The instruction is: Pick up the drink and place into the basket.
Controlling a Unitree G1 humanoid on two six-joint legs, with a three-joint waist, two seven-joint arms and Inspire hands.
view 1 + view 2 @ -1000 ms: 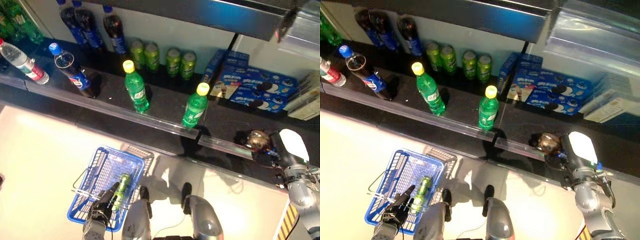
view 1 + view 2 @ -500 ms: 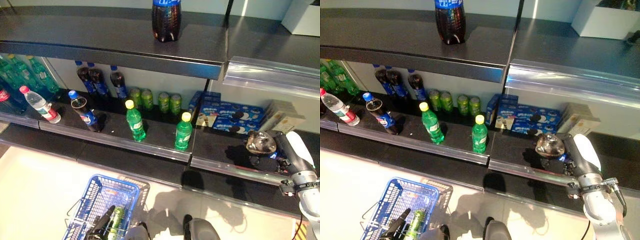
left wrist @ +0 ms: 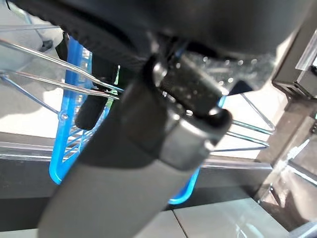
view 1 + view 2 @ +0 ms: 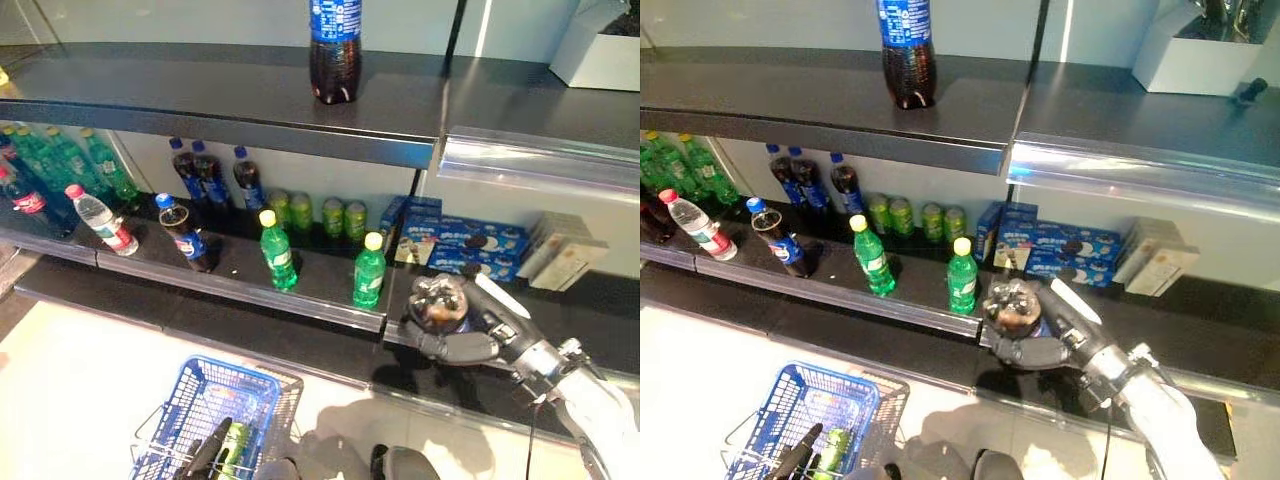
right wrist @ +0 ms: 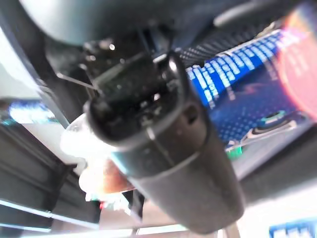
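Note:
My right hand (image 4: 458,346) is shut on a dark cola drink (image 4: 436,304), held tilted with its base towards me, just above the front edge of the lower shelf (image 4: 300,300). Its blue label shows in the right wrist view (image 5: 247,94) past the hand (image 5: 163,148). My left hand (image 4: 205,458) is shut on the thin wire handles (image 3: 49,62) of the blue basket (image 4: 195,395), which hangs low at the left. A green drink (image 4: 232,446) lies inside the basket. The basket's blue rim shows in the left wrist view (image 3: 58,166).
The lower shelf carries green bottles (image 4: 369,270), cola bottles (image 4: 185,232), green cans (image 4: 318,212), a water bottle (image 4: 102,220) and blue biscuit boxes (image 4: 470,245). A cola bottle (image 4: 334,48) stands on the upper shelf. A white box (image 4: 598,55) sits at the upper right.
The camera has tilted up. My right hand has moved left with the cola drink, from the shelf's right part towards its front edge near the green bottle. The basket still hangs low.

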